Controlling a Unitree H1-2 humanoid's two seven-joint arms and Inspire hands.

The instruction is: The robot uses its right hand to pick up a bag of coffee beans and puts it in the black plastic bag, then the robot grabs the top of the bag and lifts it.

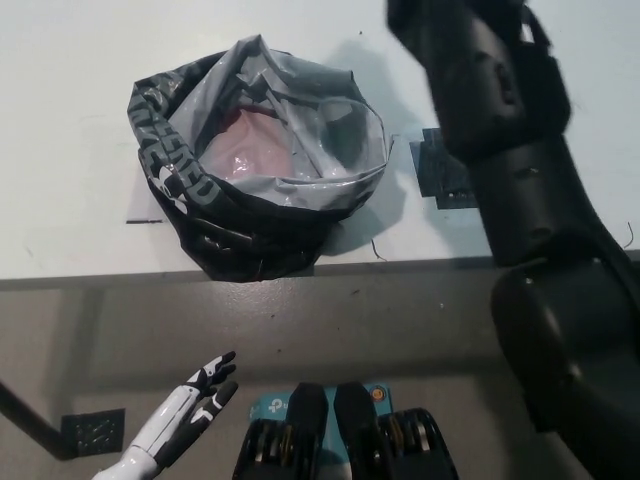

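The black plastic bag (pixel 172 170) stands open on the white table (pixel 70 120), its grey lining rolled outward and something pale pink at its bottom. My black right arm (pixel 500 130) reaches up across the right side of the picture, just right of the bag's rim. It runs off the top edge, so its hand and the coffee bean bag are out of view. My white left hand (pixel 195 400) rests low at the lower left, below the table edge, fingers apart and holding nothing.
A black square mat (pixel 432 172) lies on the table right of the plastic bag, mostly hidden behind the arm. The table's front edge (pixel 120 282) crosses the picture below the bag. A small black square (pixel 92 432) lies on the floor at lower left.
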